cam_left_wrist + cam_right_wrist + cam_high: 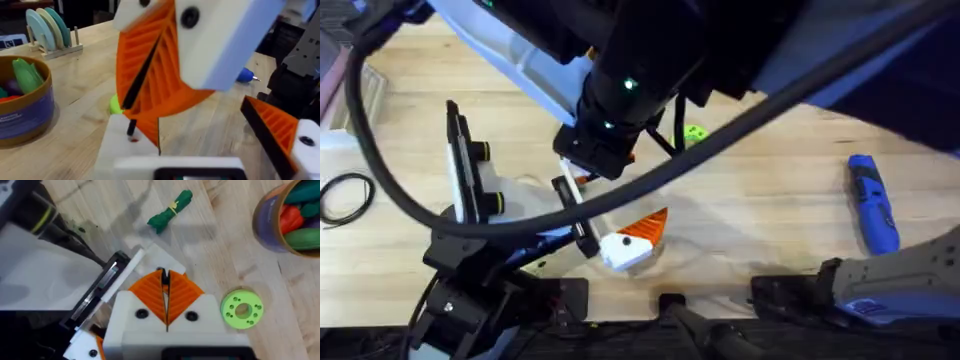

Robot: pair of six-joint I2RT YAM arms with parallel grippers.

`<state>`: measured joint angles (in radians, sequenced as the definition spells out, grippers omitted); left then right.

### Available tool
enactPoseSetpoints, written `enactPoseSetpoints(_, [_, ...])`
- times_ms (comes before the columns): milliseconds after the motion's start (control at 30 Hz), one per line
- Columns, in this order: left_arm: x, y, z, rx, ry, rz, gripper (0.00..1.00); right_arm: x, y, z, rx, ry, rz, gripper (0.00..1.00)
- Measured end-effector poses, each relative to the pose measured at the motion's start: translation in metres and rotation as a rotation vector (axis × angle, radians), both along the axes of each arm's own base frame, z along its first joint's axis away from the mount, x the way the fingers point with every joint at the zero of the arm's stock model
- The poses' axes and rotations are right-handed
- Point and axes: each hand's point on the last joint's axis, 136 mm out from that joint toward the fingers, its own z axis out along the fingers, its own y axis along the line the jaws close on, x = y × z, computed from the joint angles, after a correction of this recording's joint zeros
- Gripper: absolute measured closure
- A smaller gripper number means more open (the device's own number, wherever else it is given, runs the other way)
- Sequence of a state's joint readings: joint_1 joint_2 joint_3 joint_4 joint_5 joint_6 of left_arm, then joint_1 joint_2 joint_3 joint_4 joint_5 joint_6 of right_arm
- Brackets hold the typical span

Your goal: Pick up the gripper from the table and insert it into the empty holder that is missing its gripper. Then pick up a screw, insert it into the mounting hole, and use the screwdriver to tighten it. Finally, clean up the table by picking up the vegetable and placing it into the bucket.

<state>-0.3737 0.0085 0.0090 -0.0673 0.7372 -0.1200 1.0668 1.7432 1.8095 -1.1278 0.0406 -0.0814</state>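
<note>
Right gripper (165, 297), pads pressed shut; slim dark-green toy vegetable (170, 211) lies well ahead, long axis slanting twd purple-walled, tan-rimmed bucket (267, 230).

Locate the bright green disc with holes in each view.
Overhead: the green disc sits upper middle, peeking out beside the dark arm.
Left wrist: a sliver shows between the bucket and an orange ribbed wedge.
Right wrist: whole, on bare wood near the bucket.
Shared landmark, both wrist views: the bucket.
</note>
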Motion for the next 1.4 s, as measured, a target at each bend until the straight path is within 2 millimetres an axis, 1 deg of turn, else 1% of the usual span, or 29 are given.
enactPoseSetpoints(333, [0.0,0.0,0.0,0.003,-0.008,-0.001,0.015,0.0,0.001,0.004,0.008,-0.003,0.0,0.995])
enactPoseSetpoints(633, [0.0,0.0,0.0,0.003,-0.008,-0.001,0.015,-0.007,0.003,0.004,0.006,0.003,0.018,0.995])
enactPoseSetpoints(733, [0.0,0.0,0.0,0.003,-0.008,-0.001,0.014,-0.009,0.003,0.008,0.007,0.002,0.023,0.995])
enactPoseSetpoints(833, [0.0,0.0,0.0,0.003,-0.008,-0.001,0.014,-0.008,0.006,0.017,0.029,-0.009,0.025,0.995])
enactPoseSetpoints(933, [0.0,0.0,0.0,0.003,-0.008,-0.001,0.014,-0.008,0.007,0.021,0.039,-0.013,0.025,0.995])
enactPoseSetpoints(1400, [0.0,0.0,0.0,0.003,-0.008,-0.001,0.015,-0.006,0.0,0.019,0.017,0.0,0.012,0.995])
